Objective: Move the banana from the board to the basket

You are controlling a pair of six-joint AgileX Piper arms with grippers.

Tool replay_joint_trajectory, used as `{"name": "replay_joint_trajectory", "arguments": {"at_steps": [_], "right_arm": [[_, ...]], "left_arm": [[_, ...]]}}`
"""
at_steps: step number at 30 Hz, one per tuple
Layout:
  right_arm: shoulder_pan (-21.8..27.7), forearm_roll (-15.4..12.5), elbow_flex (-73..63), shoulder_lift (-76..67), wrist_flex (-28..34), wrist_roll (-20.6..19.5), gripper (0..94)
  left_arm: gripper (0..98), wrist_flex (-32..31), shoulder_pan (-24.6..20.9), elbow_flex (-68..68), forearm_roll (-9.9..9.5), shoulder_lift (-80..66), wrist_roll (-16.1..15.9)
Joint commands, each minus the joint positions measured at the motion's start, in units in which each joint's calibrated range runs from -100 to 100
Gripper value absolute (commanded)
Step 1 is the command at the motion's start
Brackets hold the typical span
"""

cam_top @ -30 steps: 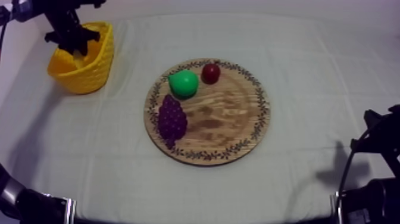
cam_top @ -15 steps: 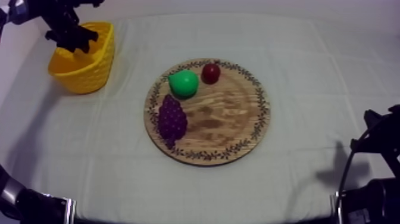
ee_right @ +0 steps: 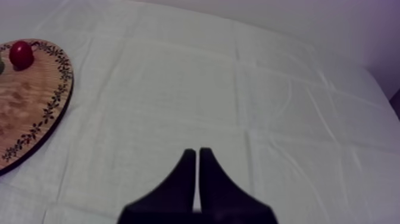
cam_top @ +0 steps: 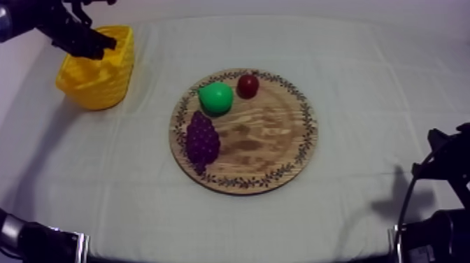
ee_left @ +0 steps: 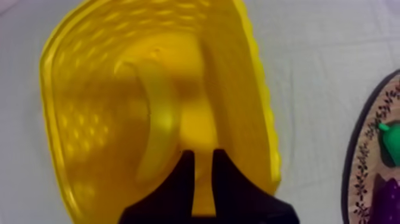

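Observation:
The banana (ee_left: 156, 122) lies curved inside the yellow basket (ee_left: 262, 119), which stands at the table's far left (cam_top: 105, 87). My left gripper (ee_left: 202, 155) hangs just above the basket's inside, its fingers a little apart with nothing between them. In the top view the left gripper (cam_top: 103, 43) is over the middle of the basket's opening. The round wooden board (cam_top: 273, 140) lies mid-table with a green pear (cam_top: 215, 98), a small red fruit (cam_top: 247, 86) and purple grapes (cam_top: 202, 138) on it. My right gripper (ee_right: 197, 152) is shut on nothing over bare cloth.
My right arm (cam_top: 442, 164) rests low at the table's right edge. From the right wrist, the board's rim (ee_right: 56, 101) and the small red fruit (ee_right: 21, 55) lie off to the side. Bare cloth lies between basket and board.
My left arm has risen a little and is still over the basket's opening. The fruit on the board and the right arm have not moved.

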Motion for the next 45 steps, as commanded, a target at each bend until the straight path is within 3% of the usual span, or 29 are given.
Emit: {"name": "replay_joint_trajectory", "arguments": {"at_steps": [1,14,25,31,45], "right_arm": [[-0.01,0.01,0.02,-0.02,-0.03,-0.01,0.3],[-0.01,0.01,0.02,-0.02,-0.03,-0.02,0.3],[-0.01,0.01,0.02,-0.02,-0.03,-0.01,0.3],[-0.01,0.01,0.02,-0.02,-0.03,-0.01,0.3],[-0.01,0.01,0.02,-0.02,-0.03,-0.01,0.3]], "left_arm": [[3.6,-3.09,0.55,6.43,0.39,-5.57,0.25],[0.1,-9.52,1.5,36.43,1.35,-42.64,1.84],[0.1,-13.18,-3.16,59.01,7.19,-71.1,-3.53],[0.1,-12.22,-4.8,65.66,8.12,-82.39,-3.88],[0.1,-4.46,-5.27,72.53,8.21,-101.74,-3.8]]}}
